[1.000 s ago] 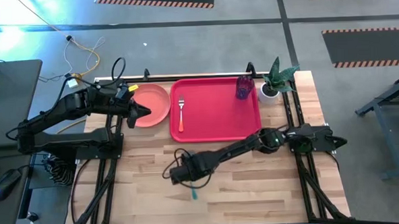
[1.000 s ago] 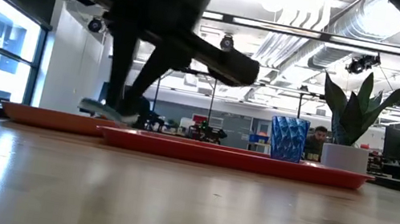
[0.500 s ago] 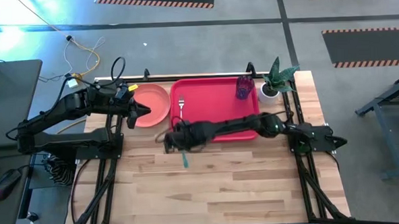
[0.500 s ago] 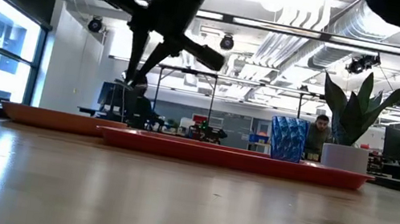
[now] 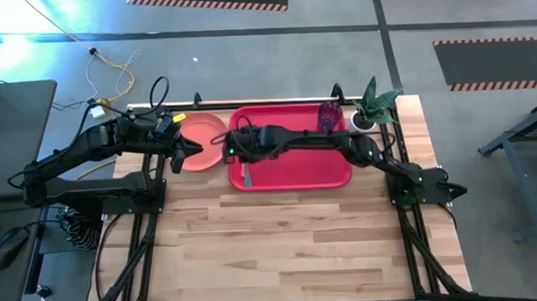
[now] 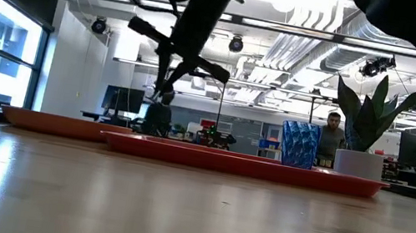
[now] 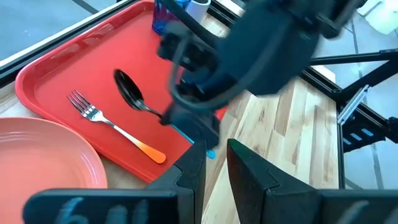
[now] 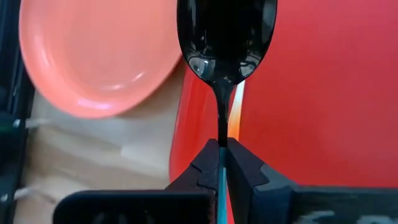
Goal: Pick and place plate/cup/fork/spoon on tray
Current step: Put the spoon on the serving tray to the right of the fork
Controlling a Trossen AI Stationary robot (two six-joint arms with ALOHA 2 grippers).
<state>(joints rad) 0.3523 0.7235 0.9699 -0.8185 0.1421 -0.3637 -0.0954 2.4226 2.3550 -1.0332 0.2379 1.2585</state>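
My right gripper (image 8: 222,150) is shut on the spoon (image 8: 226,37), which has a dark bowl and a teal handle. It holds it over the left part of the red tray (image 5: 310,167), above the fork (image 7: 112,124) that lies flat on the tray. The blue cup (image 5: 329,118) stands in the tray's far right corner. The salmon-pink plate (image 5: 209,135) lies on the table left of the tray. My left gripper (image 7: 216,160) waits by the plate's near left rim, its fingers a narrow gap apart and empty. My right gripper pinches the spoon between its two fingers where the dark neck meets the teal handle (image 8: 222,163). The spoon lies across the fingers, with its bowl sticking out on one side and the handle end (image 7: 211,153) on the other. It is lifted clear above the tray.
A white pot with a green plant (image 5: 364,119) stands on the table just right of the tray's far right corner. Bare wooden table (image 5: 281,241) stretches from the tray to the near edge. A person shows far off in the room (image 6: 332,125).
My right gripper has carried the spoon from the middle of the table toward the far edge and up. It has moved over the tray's near rim to a spot above the tray's left part and the fork. It has stayed shut on the spoon.
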